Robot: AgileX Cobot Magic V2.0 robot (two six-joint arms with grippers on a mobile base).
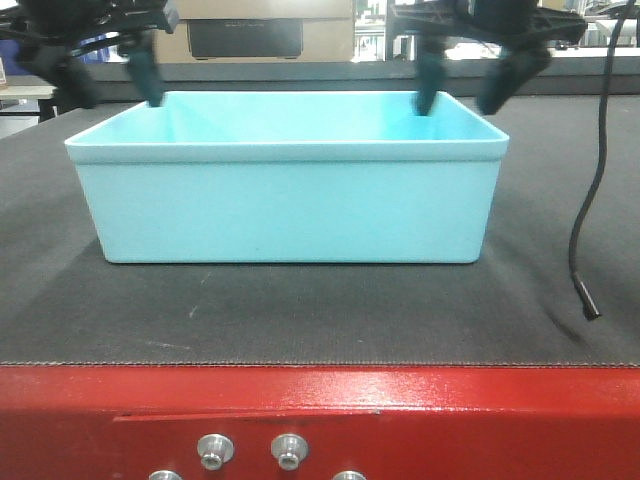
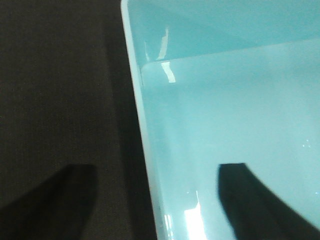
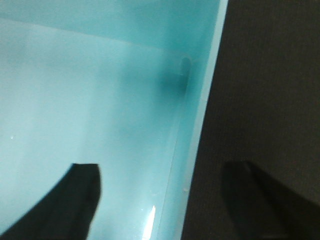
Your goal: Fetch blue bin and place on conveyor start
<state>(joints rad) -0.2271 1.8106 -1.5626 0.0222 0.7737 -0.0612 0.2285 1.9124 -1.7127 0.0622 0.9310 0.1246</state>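
Note:
The light cyan blue bin (image 1: 290, 210) stands upright on the dark textured belt of the conveyor start (image 1: 300, 310), behind its red frame (image 1: 320, 410) with silver bolts. My left gripper (image 1: 112, 85) is open and straddles the bin's left wall, one finger outside and one inside. In the left wrist view the gripper (image 2: 152, 200) spans the rim (image 2: 140, 125) without touching it. My right gripper (image 1: 465, 88) is open and straddles the right wall in the same way. In the right wrist view the gripper (image 3: 162, 200) has one finger over the bin floor (image 3: 90, 90) and one over the belt (image 3: 270, 75).
A black cable (image 1: 585, 230) hangs down at the right, its end over the belt. A cardboard box (image 1: 255, 30) and shelving stand behind the belt. Belt shows to the left, right and front of the bin.

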